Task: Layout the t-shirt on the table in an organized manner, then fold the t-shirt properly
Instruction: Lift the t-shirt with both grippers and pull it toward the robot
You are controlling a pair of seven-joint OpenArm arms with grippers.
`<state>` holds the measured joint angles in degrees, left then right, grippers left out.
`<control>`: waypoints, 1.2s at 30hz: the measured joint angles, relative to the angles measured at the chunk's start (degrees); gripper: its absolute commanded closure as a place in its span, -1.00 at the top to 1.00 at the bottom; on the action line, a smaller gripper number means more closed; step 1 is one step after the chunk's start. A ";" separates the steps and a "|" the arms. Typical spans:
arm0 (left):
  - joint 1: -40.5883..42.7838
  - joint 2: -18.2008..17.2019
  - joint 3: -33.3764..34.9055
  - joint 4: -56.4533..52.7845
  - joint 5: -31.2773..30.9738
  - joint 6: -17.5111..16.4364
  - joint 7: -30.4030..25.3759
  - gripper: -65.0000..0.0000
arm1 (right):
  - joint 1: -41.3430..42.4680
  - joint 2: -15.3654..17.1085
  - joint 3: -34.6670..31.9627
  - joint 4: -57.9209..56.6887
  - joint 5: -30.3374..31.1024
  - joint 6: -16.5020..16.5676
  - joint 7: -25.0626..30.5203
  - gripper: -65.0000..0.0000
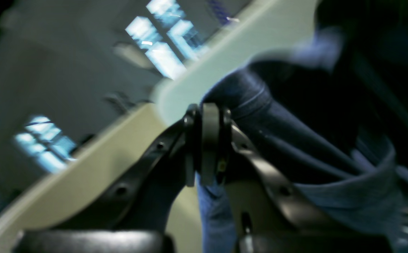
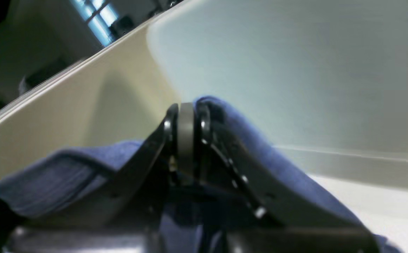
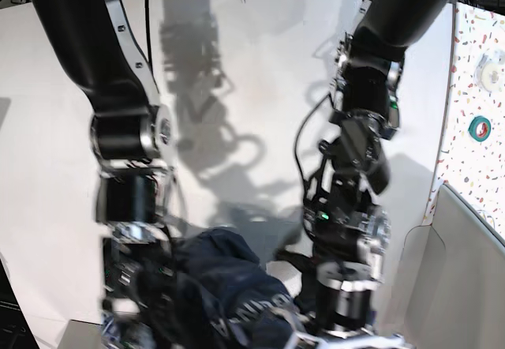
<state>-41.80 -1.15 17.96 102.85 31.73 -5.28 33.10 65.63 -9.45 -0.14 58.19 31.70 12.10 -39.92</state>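
Both end effectors, left (image 1: pixel 207 140) and right (image 2: pixel 186 140), are clamped on the dark navy-blue cotton t-shirt (image 3: pixel 229 294); pull it evenly apart over the white matte table (image 3: pixel 237 73).

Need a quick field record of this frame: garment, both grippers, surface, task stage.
garment: t-shirt, dark navy, bunched in a heap near the front edge of the view, white lettering partly showing
left gripper: shut on the t-shirt, fabric pinched between the jaws
right gripper: shut on the t-shirt, cloth draped over it
surface: table, white, arm shadows across it
stage: shirt not yet laid flat, no fold made
image quality: left wrist view blurred
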 measured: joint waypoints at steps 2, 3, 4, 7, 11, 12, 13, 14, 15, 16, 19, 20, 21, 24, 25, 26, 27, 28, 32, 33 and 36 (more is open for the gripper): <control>-1.88 -2.69 -2.60 0.57 0.15 0.46 -0.09 -0.99 | 3.04 -1.27 -0.76 -3.17 -2.25 1.25 0.28 -1.00; -2.58 -3.91 -4.20 0.92 0.09 0.37 0.17 -0.99 | 4.79 -1.03 -1.42 -4.55 -2.64 0.94 0.98 -1.00; -3.23 -4.79 -5.49 1.27 0.28 0.48 0.42 -0.99 | 6.12 -0.42 -2.40 -5.66 -1.81 0.22 1.29 -1.00; -5.66 -6.08 -7.08 2.21 -0.57 -0.48 0.63 -0.99 | 7.80 0.70 -4.28 -7.93 6.67 -4.26 3.50 -1.00; -7.80 -10.73 -8.09 2.45 -1.88 -2.25 -0.11 -0.99 | 6.25 -0.02 -5.01 -10.40 11.87 -5.92 3.98 -1.00; -7.87 -12.04 -8.52 2.43 -1.92 -2.23 0.09 -0.99 | 6.03 -0.24 -5.09 -10.47 12.07 -5.90 3.96 -1.00; -7.85 -13.22 -8.76 2.40 -1.88 -2.23 0.15 -0.99 | 6.05 -0.46 -5.11 -10.47 13.07 -5.70 4.07 -1.00; -7.69 -14.01 -8.94 2.71 -1.81 -1.99 0.55 -0.99 | 6.34 -0.68 -5.18 -10.45 14.23 -5.73 4.09 -1.00; -7.67 -14.49 -8.98 3.72 -1.73 -1.84 1.46 -0.99 | 6.64 -0.83 -5.22 -10.27 15.37 -5.70 4.09 -1.00; -7.61 -14.75 -8.96 5.31 -1.44 -1.68 1.36 -0.99 | 6.95 -0.87 -5.25 -10.03 17.27 -5.73 4.07 -1.00; -8.41 -14.60 -8.63 8.81 -1.66 -1.95 -0.63 -0.99 | 7.26 -0.09 -5.31 -9.92 19.67 -5.68 4.72 -1.00; -8.50 -14.62 -8.59 9.81 -1.99 -1.79 -0.24 -0.99 | 7.26 0.13 -6.40 -9.92 19.52 -5.77 4.74 -1.00; -8.48 -14.64 -8.61 10.95 -0.63 -0.55 -0.02 -0.99 | 7.28 0.46 -7.89 -9.94 18.43 -6.56 4.39 -1.00; -8.90 -15.26 -9.79 15.78 0.68 -3.72 0.17 -1.00 | 6.19 1.14 -10.47 -10.12 17.11 -8.07 1.84 -1.00; -8.98 -15.26 -9.81 16.68 0.72 -4.13 0.11 -1.00 | 5.79 0.92 -11.02 -10.12 17.09 -8.09 0.61 -1.00; -8.98 -14.34 -9.75 17.03 1.11 -4.61 -0.04 -1.00 | 5.66 0.63 -11.17 -10.14 17.11 -8.02 -0.92 -1.00; -8.94 -12.90 -9.57 17.05 0.90 -5.31 -0.09 -1.00 | 5.68 0.48 -11.26 -10.19 17.11 -7.96 -1.64 -1.00; -8.81 -11.63 -9.53 16.92 0.83 -6.34 -0.09 -1.00 | 5.84 0.33 -11.30 -10.16 17.18 -7.82 -1.95 -1.00; -5.18 -8.55 -8.92 16.63 0.11 -9.40 3.30 -0.99 | 6.51 0.90 -10.97 -8.39 16.96 -7.74 -7.37 -1.00; -3.23 -7.89 -8.85 16.72 0.66 -9.33 4.72 -0.98 | 6.25 1.14 -10.93 -7.23 16.83 -7.74 -9.01 -1.00; 5.38 -6.27 -6.16 15.93 0.33 -10.91 9.77 -0.82 | 3.13 2.34 -10.99 -2.38 18.12 -7.06 -10.03 -1.00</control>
<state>-36.42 -7.42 11.79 118.78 32.05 -16.19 42.87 68.75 -7.11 -11.14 55.81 49.82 5.04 -49.95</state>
